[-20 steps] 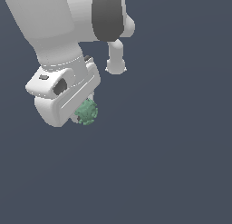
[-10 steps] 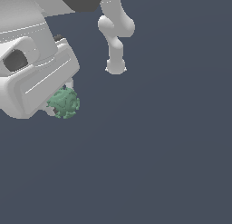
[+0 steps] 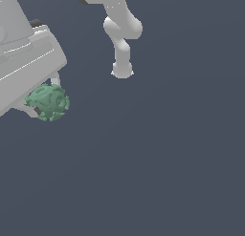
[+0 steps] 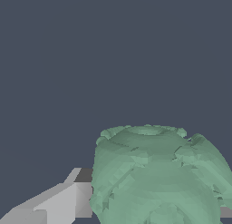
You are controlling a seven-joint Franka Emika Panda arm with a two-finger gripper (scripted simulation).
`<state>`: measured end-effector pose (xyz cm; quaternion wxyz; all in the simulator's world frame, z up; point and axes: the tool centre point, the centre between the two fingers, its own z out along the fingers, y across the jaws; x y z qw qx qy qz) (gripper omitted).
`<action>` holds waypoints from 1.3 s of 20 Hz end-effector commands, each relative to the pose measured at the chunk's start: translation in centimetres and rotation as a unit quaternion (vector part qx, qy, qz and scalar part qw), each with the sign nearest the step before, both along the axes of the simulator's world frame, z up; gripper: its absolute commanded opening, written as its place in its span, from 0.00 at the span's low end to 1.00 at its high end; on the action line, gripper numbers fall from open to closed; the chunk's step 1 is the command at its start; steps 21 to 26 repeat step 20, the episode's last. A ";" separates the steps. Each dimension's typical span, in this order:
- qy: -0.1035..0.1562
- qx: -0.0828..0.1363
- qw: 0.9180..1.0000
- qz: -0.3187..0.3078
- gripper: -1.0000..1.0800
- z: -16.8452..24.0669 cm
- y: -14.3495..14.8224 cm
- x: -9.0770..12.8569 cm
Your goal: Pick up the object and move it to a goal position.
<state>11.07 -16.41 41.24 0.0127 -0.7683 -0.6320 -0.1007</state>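
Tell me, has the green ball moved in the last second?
Yes. Against the fixed arm base, the green ball, held in the gripper, has shifted toward the exterior view's left and looks larger.

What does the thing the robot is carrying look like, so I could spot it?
Find the big white gripper at the exterior view's left edge. The ball sits clamped just beneath it between the fingers. It is lumpy and green, the only coloured thing against grey.
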 end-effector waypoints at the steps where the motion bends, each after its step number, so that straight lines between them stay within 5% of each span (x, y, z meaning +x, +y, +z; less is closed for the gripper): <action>1: -0.001 0.001 1.000 0.007 0.00 0.6 -0.4 0.2; 26: -0.005 0.003 1.000 0.022 0.00 2.0 -1.3 0.9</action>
